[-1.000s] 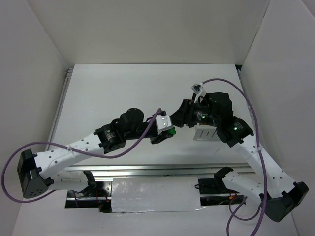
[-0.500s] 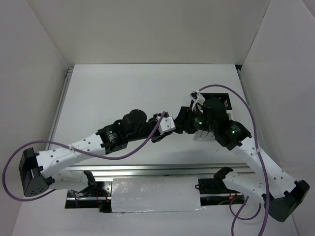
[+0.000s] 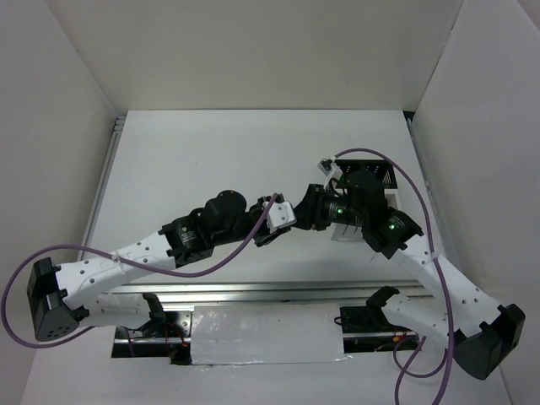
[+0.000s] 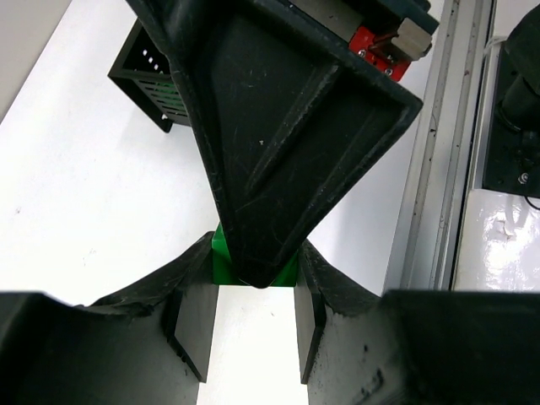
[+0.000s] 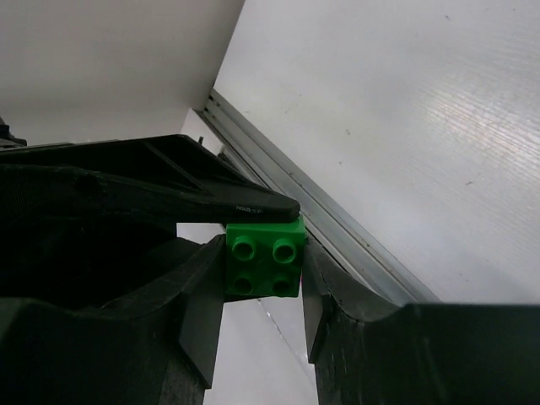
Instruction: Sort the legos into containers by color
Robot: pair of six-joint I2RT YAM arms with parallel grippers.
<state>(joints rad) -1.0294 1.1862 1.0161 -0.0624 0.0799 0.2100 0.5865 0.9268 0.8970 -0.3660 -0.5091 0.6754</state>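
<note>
Where the two arms meet above the counter (image 3: 211,152), just beside the black container (image 3: 371,175) on its left-arm side, each end effector blocks the other's view of the load. In the left wrist view, one finger of the right end effector (image 5: 264,270) crosses in front of the green lego (image 5: 263,257) and hides most of it. In the right wrist view, one finger of the left end effector (image 4: 253,291) lies across the lego's upper edge. The white container (image 3: 348,229) adjoins the black container on its near side, partly under the right arm. An aluminium rail (image 3: 253,289) runs nearer the arm bases than the black container.

The lego is a bright green square brick with four round studs. The left end effector pinches it on two opposite faces. The right end effector's fingers press against two other faces.

Only the right wrist view shows the studs. Only the left wrist view shows the black container's side wall. The top external view shows both containers but not the lego, which the end effectors cover.
</note>
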